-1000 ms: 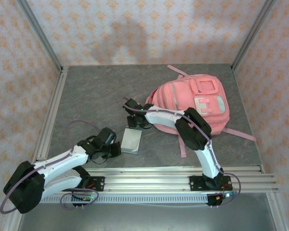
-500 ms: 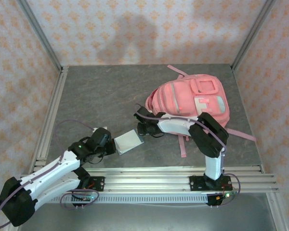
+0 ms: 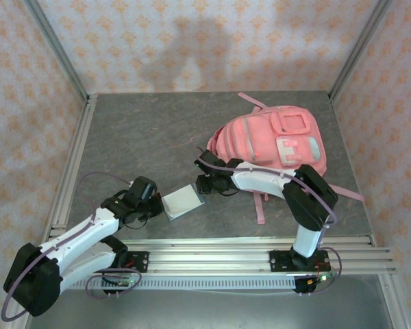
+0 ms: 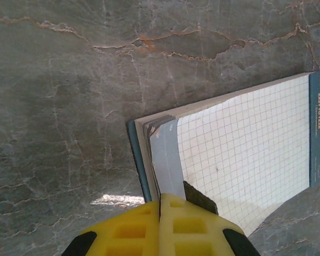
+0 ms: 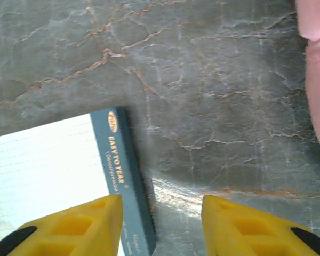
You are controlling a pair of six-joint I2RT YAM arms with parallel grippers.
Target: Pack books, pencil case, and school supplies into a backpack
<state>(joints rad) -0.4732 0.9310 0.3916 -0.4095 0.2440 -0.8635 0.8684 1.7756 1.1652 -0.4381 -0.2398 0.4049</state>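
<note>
— Right gripper [image 3: 207, 184] has shifted a little to the right since a second ago, still over the book's edge, and the book has swung round to point a corner at the left gripper [image 3: 157, 204].

— So who's got it?

— The left one. On its wrist camera the yellow fingers [image 4: 144, 210] are pressed together at the bottom of the frame, clamped on the book's near corner. A grey leaf [image 4: 165, 154] seems to run into them rather than the whole thickness (hard to be sure from that angle).

— And the right?

— Fingers apart, over the bound edge [image 5: 125, 176], the dark blue strip at the book's far end. I can't tell whether they touch it. Pink fabric runs down the right edge of that view.

— Where is all this on the table [image 3: 137, 137]?

— The book is low and just left of centre in the overhead view, between the two grippers. The backpack is right of centre, near it but apart.

— What would make the handover go well?

— I'd have the right jaws straddle the bound edge, the stiff part, and close before the left lets go. Pulled by that thin leaf, the book may tear or fan open. Then slide it flat toward the bag's mouth. I can't spot an open zip from here, so that needs finding first.
</note>
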